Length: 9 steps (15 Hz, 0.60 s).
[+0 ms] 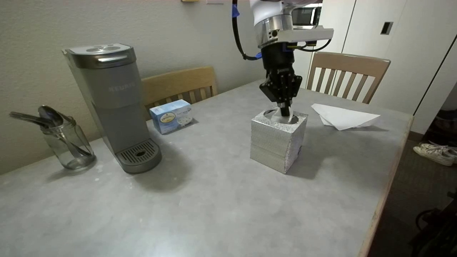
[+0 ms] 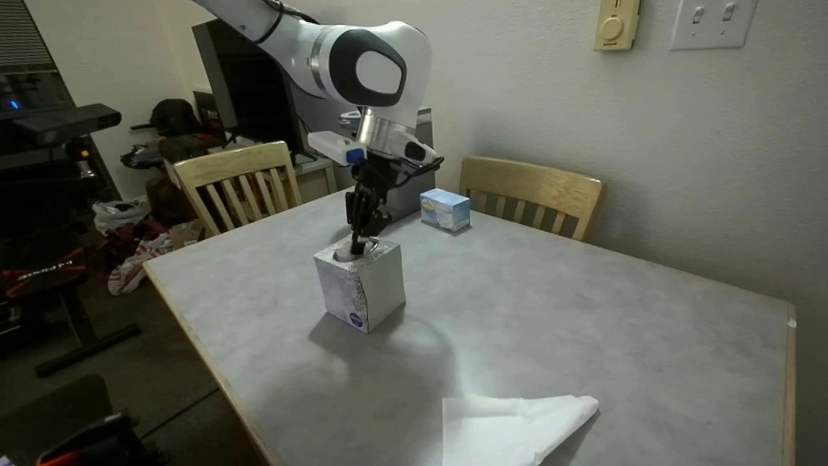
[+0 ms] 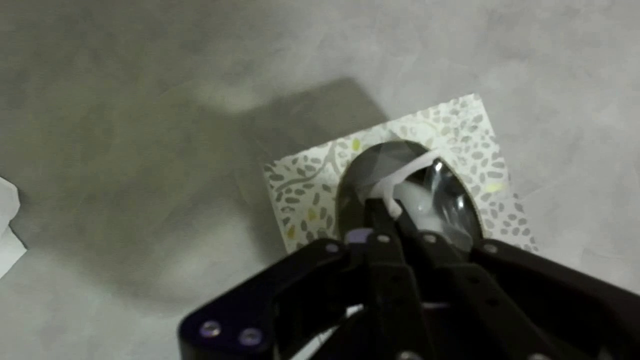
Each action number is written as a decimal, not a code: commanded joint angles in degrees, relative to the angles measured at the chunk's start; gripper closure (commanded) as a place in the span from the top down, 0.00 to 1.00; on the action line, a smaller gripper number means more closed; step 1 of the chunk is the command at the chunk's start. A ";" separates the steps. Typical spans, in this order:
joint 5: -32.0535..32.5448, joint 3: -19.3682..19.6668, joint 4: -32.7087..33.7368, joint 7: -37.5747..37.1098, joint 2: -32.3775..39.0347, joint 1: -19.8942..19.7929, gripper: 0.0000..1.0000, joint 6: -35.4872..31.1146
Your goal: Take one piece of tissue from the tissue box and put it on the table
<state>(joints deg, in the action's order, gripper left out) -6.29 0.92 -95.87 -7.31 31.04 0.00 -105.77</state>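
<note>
The tissue box point(image 1: 270, 147) stands upright on the grey table point(image 1: 214, 200); it also shows in an exterior view point(image 2: 387, 285) and the wrist view point(image 3: 304, 197). Its top has an oval opening with clear film. My gripper point(image 1: 284, 110) points down at the opening, with its fingertips at or just inside it, also in an exterior view point(image 2: 357, 246). In the wrist view the gripper point(image 3: 391, 212) is shut, pinching a fold of white tissue point(image 3: 407, 171). The rest of the tissue is inside the box, partly hidden. A folded white sheet point(image 1: 344, 117) lies on the table, also in an exterior view point(image 2: 501, 430).
A grey coffee maker point(image 1: 119, 96) and a glass jar point(image 1: 73, 146) with cutlery stand by the wall. A blue tea box point(image 1: 174, 117) is beside the coffee maker, also in an exterior view point(image 2: 445, 210). Wooden chairs point(image 2: 533, 191) stand round the table.
</note>
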 commanded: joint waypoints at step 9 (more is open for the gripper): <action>-0.03 -0.54 0.05 1.12 -4.50 0.02 0.00 4.07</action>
<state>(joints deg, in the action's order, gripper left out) -6.28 0.57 -95.44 -7.29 28.73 0.38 -103.76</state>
